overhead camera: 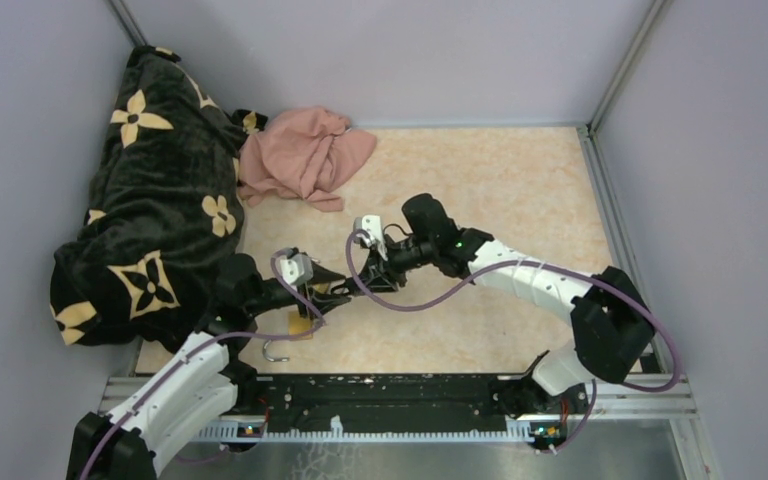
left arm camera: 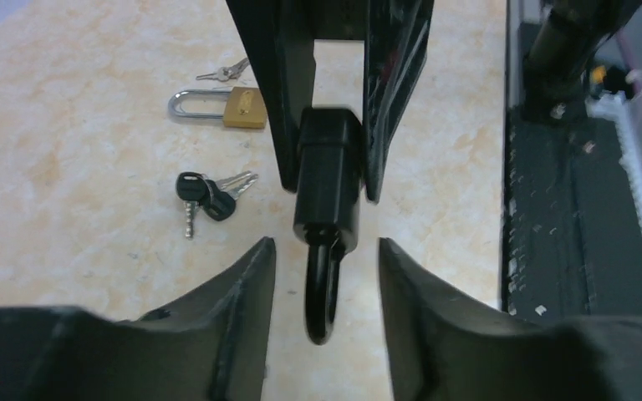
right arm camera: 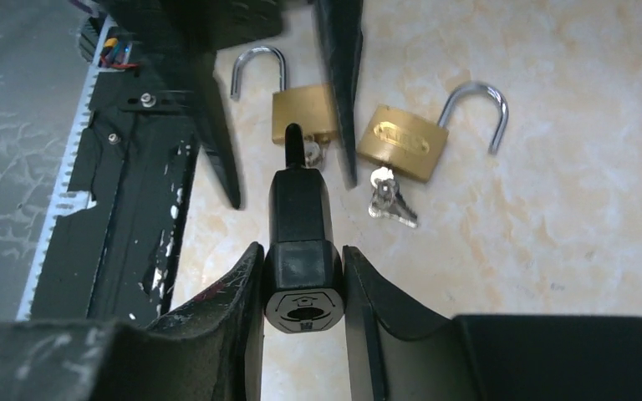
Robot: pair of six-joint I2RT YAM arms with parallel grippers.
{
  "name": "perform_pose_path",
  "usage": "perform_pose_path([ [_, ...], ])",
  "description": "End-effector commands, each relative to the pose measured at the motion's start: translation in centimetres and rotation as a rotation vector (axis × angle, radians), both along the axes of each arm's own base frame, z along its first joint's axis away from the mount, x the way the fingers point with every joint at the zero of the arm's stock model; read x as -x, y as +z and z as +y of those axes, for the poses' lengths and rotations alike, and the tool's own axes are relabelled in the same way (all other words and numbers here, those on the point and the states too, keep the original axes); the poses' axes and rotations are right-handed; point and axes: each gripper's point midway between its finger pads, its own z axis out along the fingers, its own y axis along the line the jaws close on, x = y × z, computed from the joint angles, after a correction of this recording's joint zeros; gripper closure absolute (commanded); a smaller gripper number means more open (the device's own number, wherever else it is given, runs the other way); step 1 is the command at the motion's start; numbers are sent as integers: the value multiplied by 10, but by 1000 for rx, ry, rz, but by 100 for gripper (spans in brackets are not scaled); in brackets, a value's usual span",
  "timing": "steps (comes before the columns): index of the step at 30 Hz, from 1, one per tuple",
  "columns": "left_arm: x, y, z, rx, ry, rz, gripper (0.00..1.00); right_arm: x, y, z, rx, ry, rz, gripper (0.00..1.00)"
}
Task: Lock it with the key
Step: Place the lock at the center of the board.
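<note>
I see the marbled table (overhead camera: 500, 180). My right gripper (right arm camera: 303, 255) is clamped on the black padlock (right arm camera: 300, 213). My left gripper (left arm camera: 324, 244) is apart, its fingers flanking the shackle (left arm camera: 321, 292). An open brass padlock (right arm camera: 401, 142) and black-headed keys (left arm camera: 205, 196) lie nearby on the table.

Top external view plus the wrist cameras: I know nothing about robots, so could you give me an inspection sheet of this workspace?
Surface: beige marbled tabletop.
Job's things: black padlock between both grippers, no key in its keyhole; black-headed keys lying loose.
Clutter: brass padlock and second brass padlock, both shackles open, silver keys by the second; flowered black blanket and pink cloth at the back left.
Grippers: right gripper shut on the black padlock's body; left gripper open around its shackle.
Cables: purple cable looping along each arm.
Surroundings: grey walls, black rail at the near edge.
</note>
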Motion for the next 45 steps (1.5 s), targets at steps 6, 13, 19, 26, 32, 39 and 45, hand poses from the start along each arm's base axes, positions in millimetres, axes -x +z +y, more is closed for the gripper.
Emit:
perform_pose_path([
  [6,-38,34,19,73,258,-61,1,-71,-9,-4,-58,-416,328,100],
  [13,-95,25,85,230,787,168,1,-106,-46,5,-114,-685,580,100],
  [19,-98,19,109,318,901,261,1,-127,-77,-5,-115,-894,724,100],
  [26,-99,8,126,371,977,306,1,-131,-109,-25,1,-1047,779,97],
  [32,-100,8,132,390,999,295,1,-126,-114,-34,73,-1066,768,68],
  [39,-99,9,133,407,994,294,1,-131,-99,-48,102,-1109,682,52],
  [45,-98,9,132,412,989,293,1,-141,-77,-58,130,-1137,553,45],
])
